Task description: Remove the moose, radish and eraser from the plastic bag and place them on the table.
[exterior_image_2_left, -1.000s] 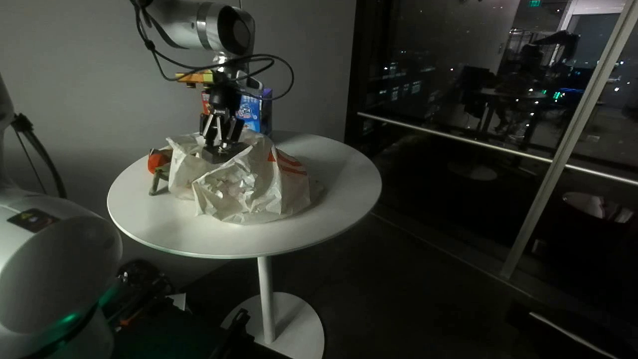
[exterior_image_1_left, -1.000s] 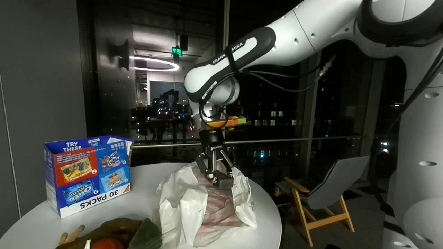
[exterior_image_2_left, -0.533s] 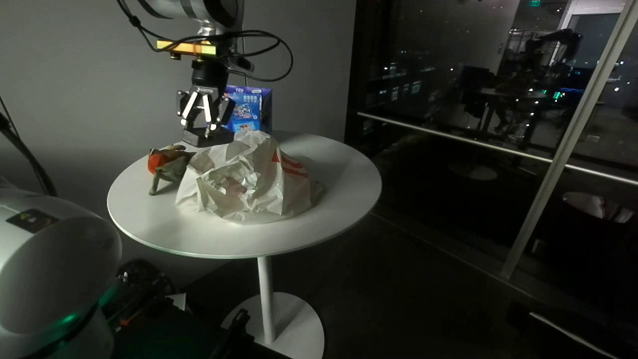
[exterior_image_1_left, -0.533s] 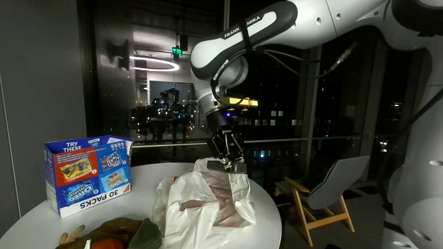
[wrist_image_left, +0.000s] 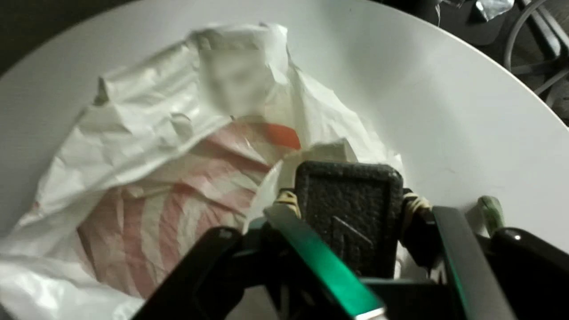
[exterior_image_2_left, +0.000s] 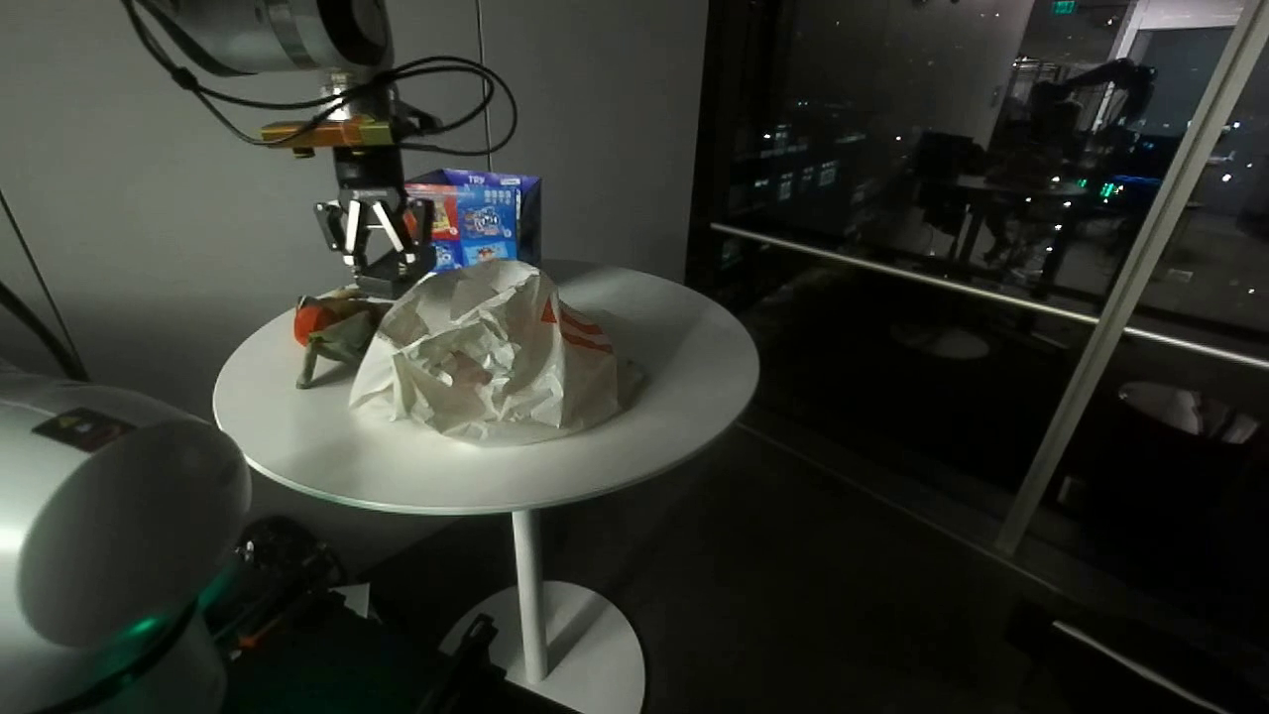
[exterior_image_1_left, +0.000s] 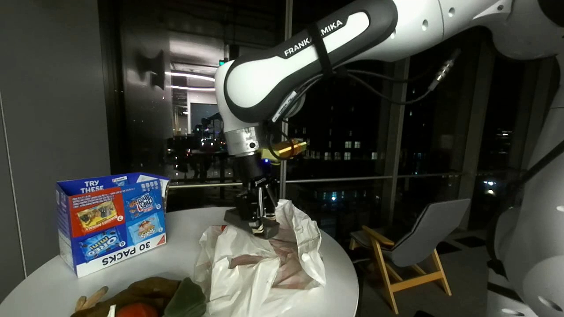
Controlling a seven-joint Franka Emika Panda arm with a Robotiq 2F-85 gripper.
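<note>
My gripper [wrist_image_left: 351, 206] is shut on a dark rectangular eraser [wrist_image_left: 346, 186], its fingers on either side of it. It is held in the air beside and above the plastic bag's edge; the eraser also shows in both exterior views [exterior_image_1_left: 270, 230] [exterior_image_2_left: 382, 285]. The white plastic bag [exterior_image_1_left: 240, 273] [exterior_image_2_left: 506, 347] lies crumpled on the table with its mouth open, red stripes showing inside in the wrist view [wrist_image_left: 133, 222]. The brown, green and red plush moose [exterior_image_1_left: 150, 288] [exterior_image_2_left: 342, 332] lies on the table beside the bag. I cannot make out the radish in any view.
A blue and red snack box [exterior_image_1_left: 112, 220] [exterior_image_2_left: 486, 223] stands on the round white table [exterior_image_1_left: 185, 233] [exterior_image_2_left: 684, 387]. The table's curved edge shows in the wrist view [wrist_image_left: 502, 71]. A grey chair [exterior_image_1_left: 410, 246] stands on the floor beyond the table.
My gripper has lifted the eraser up from the bag's mouth and then carried it sideways, leftward in both exterior views. The bag's side has slumped; the moose and box have not moved.
</note>
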